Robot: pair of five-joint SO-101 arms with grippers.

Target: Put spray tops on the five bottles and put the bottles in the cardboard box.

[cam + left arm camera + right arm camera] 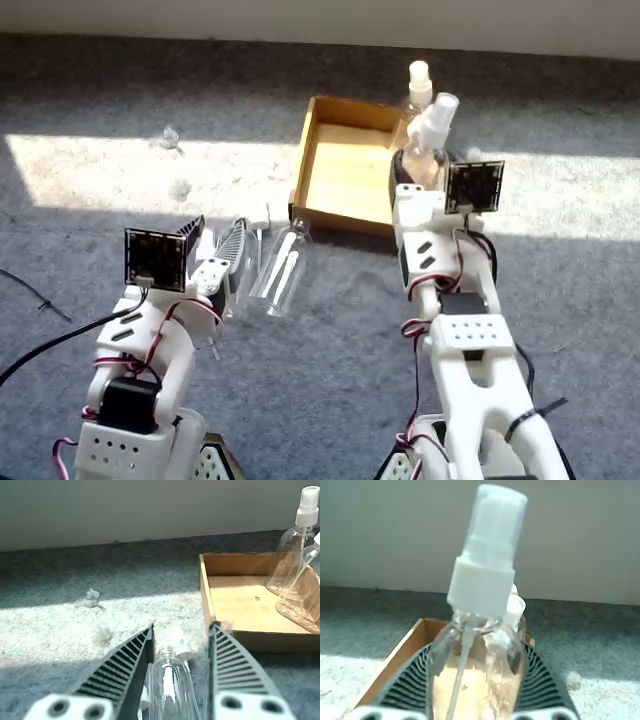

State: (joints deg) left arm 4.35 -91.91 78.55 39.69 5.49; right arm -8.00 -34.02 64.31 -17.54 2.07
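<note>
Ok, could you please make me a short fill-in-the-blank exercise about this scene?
1. The right gripper holds a bottle fitted with a ____ top.
2. The left gripper stands ____ near an uncapped bottle.
3. The box is made of ____.
Missing words: spray; open; cardboard.

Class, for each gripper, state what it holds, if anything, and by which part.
The right gripper clamps a clear plastic bottle with a white spray top by its body. The left gripper holds nothing; it stands open near an uncapped clear bottle.
</note>
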